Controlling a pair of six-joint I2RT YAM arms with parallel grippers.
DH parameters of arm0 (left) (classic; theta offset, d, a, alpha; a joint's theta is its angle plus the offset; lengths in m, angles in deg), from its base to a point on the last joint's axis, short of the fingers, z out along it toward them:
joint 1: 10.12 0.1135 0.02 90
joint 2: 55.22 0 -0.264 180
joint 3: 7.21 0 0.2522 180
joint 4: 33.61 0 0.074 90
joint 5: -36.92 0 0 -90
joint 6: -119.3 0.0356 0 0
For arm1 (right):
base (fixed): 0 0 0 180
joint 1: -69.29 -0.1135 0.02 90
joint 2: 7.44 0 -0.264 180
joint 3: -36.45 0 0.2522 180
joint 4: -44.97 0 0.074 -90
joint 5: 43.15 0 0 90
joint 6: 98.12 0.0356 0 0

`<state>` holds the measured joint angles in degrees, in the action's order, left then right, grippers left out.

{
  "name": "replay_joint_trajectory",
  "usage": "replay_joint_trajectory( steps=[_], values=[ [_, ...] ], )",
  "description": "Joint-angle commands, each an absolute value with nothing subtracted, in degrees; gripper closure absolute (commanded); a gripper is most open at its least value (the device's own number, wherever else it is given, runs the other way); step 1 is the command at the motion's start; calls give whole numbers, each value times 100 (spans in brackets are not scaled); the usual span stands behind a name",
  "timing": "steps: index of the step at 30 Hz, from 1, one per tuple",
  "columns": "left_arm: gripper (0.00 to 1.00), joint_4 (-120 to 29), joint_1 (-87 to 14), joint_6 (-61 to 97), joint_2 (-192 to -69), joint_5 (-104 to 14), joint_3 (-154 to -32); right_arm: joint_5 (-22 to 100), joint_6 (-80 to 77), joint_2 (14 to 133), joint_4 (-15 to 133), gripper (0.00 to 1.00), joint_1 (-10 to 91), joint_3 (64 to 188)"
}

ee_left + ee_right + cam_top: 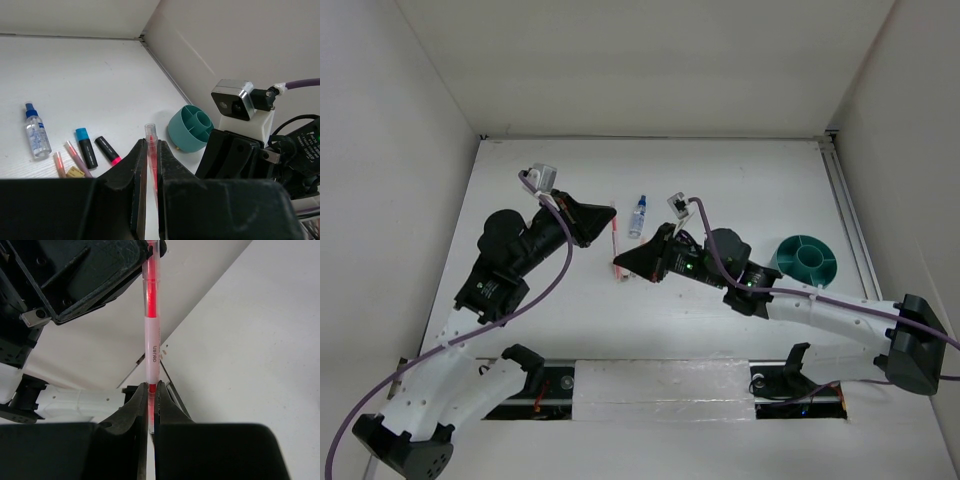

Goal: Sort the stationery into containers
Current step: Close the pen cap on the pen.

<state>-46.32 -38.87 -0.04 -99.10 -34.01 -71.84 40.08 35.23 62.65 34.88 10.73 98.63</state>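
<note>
Both hands are pressed together on the same pink pen [151,340]. The left hand [149,165] pinches it along the barrel, with the clear-capped end poking out past its fingertips. The right hand [150,396] pinches it near the opposite end. The pen spans the gap between them and appears lifted off the counter [740,180].

This looks like a handover to the right hand, since the teal cup [808,258] sits behind that hand, beside its arm, and well apart from the left hand. To do it well, the left hand should spread fully before the right hand draws away. Moving while both pinch risks twisting the pen out of the grip. The right hand holds the pen a little way in from the end, so it may swing. It should be carried slowly and lowered upright into one compartment.
</note>
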Motion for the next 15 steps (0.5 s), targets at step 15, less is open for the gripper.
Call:
replay_joint_trajectory(
  steps=[15],
  values=[
    [100, -5432, -4176, 259, -9952, -3075, -6993, 4070, 3556, 6208, 2279, 100, 1577, 10847]
  ],
)
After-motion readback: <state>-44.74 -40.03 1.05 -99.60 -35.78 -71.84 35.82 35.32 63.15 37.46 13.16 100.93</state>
